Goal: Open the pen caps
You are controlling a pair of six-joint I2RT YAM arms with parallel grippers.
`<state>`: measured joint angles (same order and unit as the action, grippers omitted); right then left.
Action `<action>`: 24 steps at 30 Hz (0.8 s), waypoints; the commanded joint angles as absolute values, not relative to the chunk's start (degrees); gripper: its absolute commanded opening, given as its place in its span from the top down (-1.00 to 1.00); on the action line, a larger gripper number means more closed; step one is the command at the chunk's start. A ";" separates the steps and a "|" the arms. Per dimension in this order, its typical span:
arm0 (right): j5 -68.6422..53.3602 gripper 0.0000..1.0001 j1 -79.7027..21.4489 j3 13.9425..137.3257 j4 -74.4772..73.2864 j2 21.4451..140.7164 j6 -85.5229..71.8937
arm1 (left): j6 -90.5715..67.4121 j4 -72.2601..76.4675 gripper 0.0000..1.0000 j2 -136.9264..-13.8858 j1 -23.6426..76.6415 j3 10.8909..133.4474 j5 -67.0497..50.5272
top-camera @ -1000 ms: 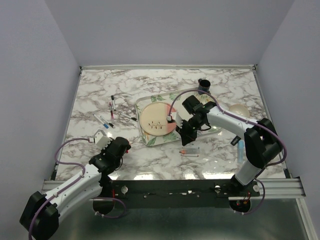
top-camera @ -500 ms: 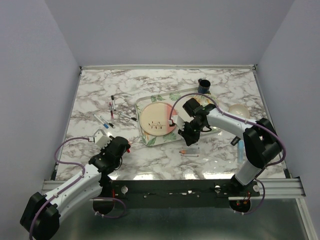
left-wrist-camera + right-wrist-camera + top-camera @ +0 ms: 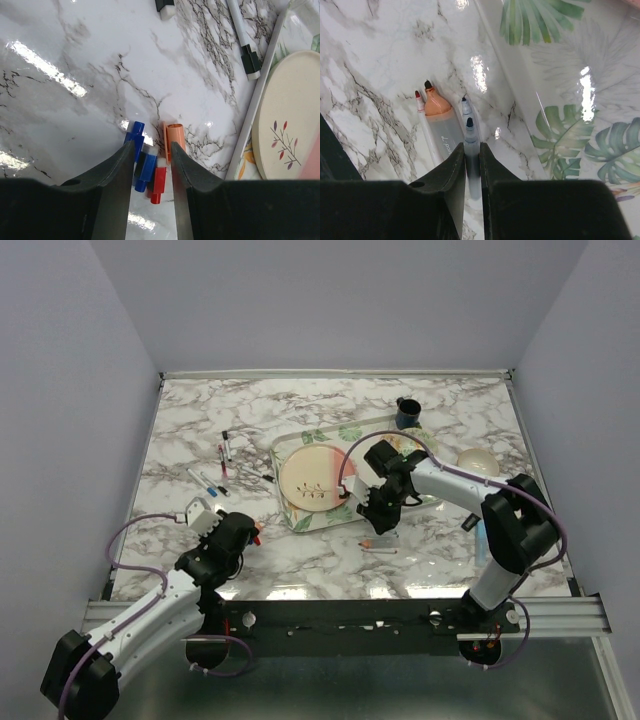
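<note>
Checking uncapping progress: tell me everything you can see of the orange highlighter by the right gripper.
The orange highlighter is uncapped: a small dark tip on a tapered orange neck, then a chunky translucent grey barrel with faint print, plastic by its look. It lies flat on the marble table just outside the tray. A thin red-tipped pen lies against one side; a thin dark-tipped pen lies close on the other. The highlighter's rear end is hidden behind the fingers of the right gripper.

Loose blue, red, orange caps [image 3: 148, 167] in a cluster; uncapped pens [image 3: 441, 127] side by side.
</note>
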<state>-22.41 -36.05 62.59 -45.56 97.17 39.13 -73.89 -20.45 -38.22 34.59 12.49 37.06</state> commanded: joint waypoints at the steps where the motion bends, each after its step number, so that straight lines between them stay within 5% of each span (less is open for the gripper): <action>1: -19.60 0.50 -37.00 61.61 -46.05 99.23 40.69 | -72.51 -23.38 0.12 -35.69 34.28 14.85 40.08; 11: -19.07 0.43 -37.27 61.70 -46.93 97.21 41.57 | -69.97 -26.54 -0.04 -29.89 34.19 17.22 40.43; 16: -20.04 0.37 -35.00 61.26 -47.98 87.29 44.72 | -63.47 -22.60 -0.53 -28.22 34.19 18.19 37.98; 22: -24.34 0.27 -22.89 56.62 -55.36 75.18 63.91 | -50.13 -14.34 -0.78 -25.93 34.10 18.28 31.13; 24: -24.09 0.05 -19.00 54.59 -58.95 72.44 71.77 | -46.95 -12.14 -0.85 -25.14 34.10 17.58 28.40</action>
